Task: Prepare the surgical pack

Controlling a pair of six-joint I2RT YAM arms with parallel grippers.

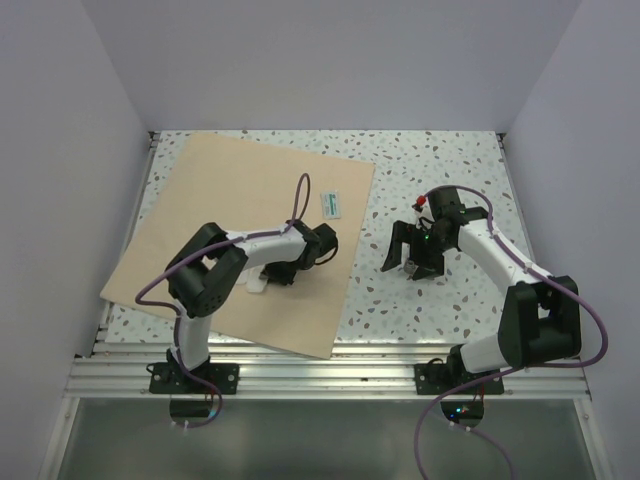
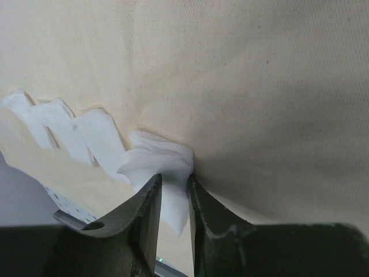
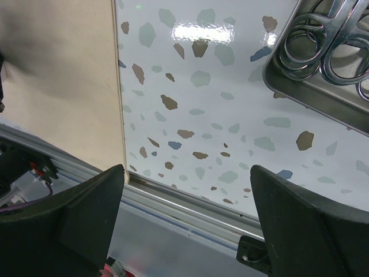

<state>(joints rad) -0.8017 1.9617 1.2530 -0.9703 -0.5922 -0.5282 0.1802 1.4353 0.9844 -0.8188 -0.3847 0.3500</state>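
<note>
A: Checking the left end effector (image 2: pixel 173 179): status?

B: Opening, fingers slightly apart, at a pleated white gauze strip (image 2: pixel 155 158), which lies against the large tan square wrap sheet (image 1: pixel 210 200) covering the left side of the speckled white worktop (image 3: pixel 219 115).

A: And the right end effector (image 3: pixel 187 176)?

B: Released, fingers spread, above bare worktop. The rectangular steel tray (image 3: pixel 311 95), holding steel ring-handled scissors (image 3: pixel 323 51), sits close by, off the sheet.
</note>
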